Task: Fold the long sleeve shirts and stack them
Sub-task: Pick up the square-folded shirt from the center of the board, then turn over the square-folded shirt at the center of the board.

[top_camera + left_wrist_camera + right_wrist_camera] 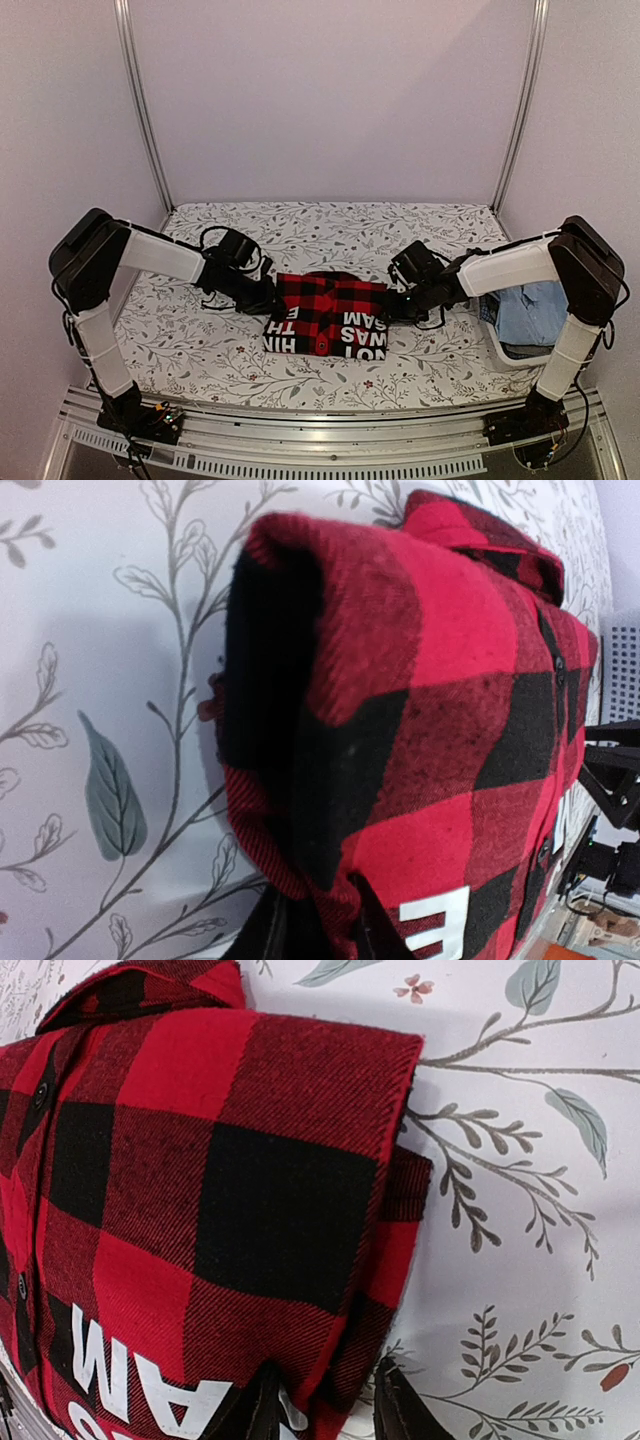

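Left claw (pixel 318 936) is pinching the left fold of the red-and-black check shirt (pixel 328 312). I'm seeing the right claw (pixel 322 1410) straddling the right fold, part open. Shirt is lying folded mid-table (pixel 190 350), white letters showing on its near half. Blue cloth (pixel 535 310) is sitting in a white bin (pixel 497 347) at far right.

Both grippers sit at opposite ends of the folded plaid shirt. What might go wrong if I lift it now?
1. The right gripper straddles an edge of the shirt where a lower layer sticks out past the top fold. It may catch only some layers, and the fold could open.
2. The left gripper sits at a similarly thick, stacked edge. Uneven lifting could let the middle sag.
3. The basket lies close to the right arm and might get bumped.
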You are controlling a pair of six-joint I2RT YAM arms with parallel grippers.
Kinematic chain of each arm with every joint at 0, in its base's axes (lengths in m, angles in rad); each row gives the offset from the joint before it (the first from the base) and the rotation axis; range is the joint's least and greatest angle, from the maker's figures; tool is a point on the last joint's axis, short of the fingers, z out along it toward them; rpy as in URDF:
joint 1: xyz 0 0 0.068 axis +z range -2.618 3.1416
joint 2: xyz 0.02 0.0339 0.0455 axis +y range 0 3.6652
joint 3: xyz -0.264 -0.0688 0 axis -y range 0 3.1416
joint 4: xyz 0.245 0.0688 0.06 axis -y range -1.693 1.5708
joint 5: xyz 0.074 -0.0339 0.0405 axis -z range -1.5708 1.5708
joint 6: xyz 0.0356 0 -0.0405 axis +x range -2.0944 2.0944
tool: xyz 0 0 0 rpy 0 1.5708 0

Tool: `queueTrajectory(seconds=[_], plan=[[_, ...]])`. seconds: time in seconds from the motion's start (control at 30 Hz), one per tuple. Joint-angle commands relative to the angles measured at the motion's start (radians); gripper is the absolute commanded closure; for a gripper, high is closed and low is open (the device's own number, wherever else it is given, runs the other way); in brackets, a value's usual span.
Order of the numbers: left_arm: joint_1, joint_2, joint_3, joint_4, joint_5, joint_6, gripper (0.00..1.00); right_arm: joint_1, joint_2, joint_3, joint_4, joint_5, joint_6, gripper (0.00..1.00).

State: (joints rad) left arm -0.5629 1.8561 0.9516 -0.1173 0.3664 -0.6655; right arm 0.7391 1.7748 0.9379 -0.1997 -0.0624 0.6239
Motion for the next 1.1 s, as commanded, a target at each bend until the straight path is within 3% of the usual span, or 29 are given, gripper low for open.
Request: queueTrajectory(seconds=[0.0,0.17,0.87,1.07], plan=[[-0.010,0.066,-0.028,-0.073,-0.007,-0.014,0.84,-0.005,0.030,0.004,-0.011,0.002,-0.010,0.68],[-0.010,0.050,-0.019,-0.040,0.037,-0.038,1.00,-0.005,0.042,0.004,-0.002,-0.006,-0.013,0.68],[0.046,-0.220,0.056,-0.365,-0.066,0.122,1.00,0.034,0.006,0.082,-0.030,-0.057,-0.004,0.68],[0.076,-0.277,0.104,-0.456,-0.055,0.173,1.00,0.072,-0.001,0.148,-0.041,-0.063,-0.004,0.74]])
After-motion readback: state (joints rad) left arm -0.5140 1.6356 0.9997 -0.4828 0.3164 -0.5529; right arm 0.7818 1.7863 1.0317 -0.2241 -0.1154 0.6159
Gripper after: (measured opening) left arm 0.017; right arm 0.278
